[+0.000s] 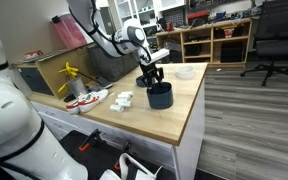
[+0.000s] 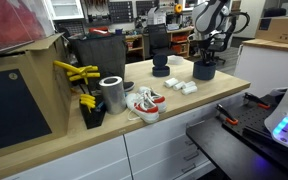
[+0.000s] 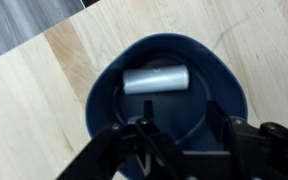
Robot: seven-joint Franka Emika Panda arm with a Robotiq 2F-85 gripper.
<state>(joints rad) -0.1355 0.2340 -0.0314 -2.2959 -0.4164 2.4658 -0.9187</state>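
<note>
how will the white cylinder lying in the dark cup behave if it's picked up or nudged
Lying on its side in the dark cup, the white cylinder would probably roll when nudged. It looks smooth and rigid, so perhaps slippery to pinch. Small beside the cup, it is likely light.

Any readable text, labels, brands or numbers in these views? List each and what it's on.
No text can be read in any view.
White cylinder inside the dark cup: plain, no label visible.
Shoes: any markings too small to read.
Metal can: no legible label.
Background shelves: too blurred to read.
</note>
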